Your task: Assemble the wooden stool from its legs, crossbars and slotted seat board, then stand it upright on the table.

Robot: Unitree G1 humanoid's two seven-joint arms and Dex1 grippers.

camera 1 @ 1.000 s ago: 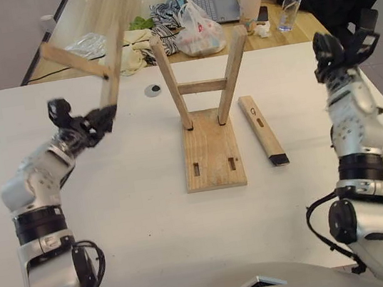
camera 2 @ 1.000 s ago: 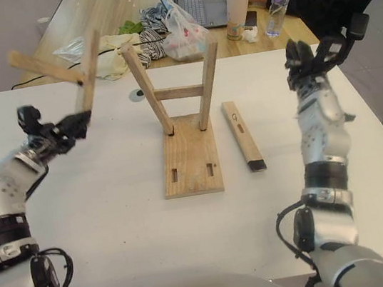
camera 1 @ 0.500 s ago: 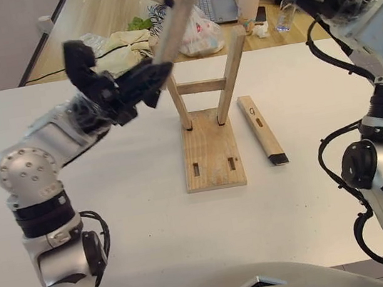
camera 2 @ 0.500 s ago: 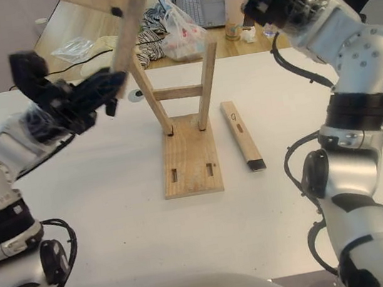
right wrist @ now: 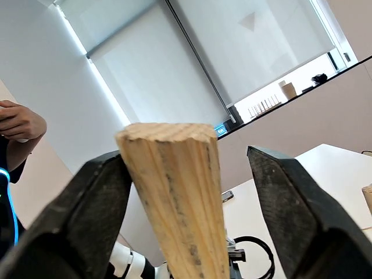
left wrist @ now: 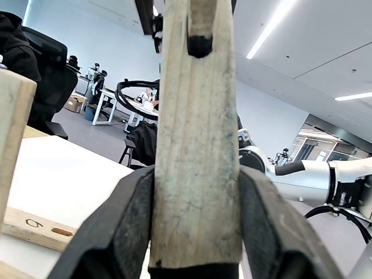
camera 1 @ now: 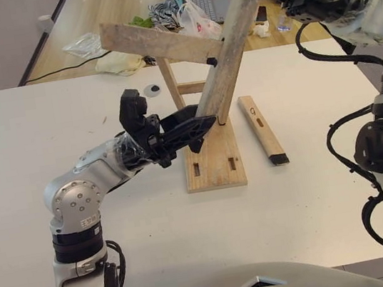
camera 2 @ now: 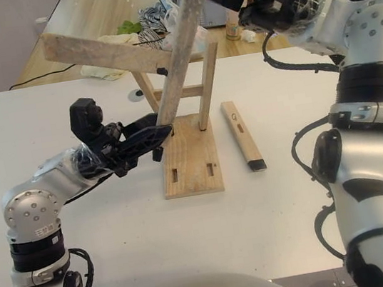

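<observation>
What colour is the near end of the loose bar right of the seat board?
Black; the loose bar shows best in the left eye view.

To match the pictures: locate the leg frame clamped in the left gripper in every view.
Left eye view: leg frame slants from left of centre up to the top right.
Right eye view: same slant, nearer the centre.
Left wrist view: upright in the middle, clamped by the left gripper.
Right wrist view: its end, lower centre.
Shared landmark: loose wooden bar, both eye views and left wrist view.
</observation>
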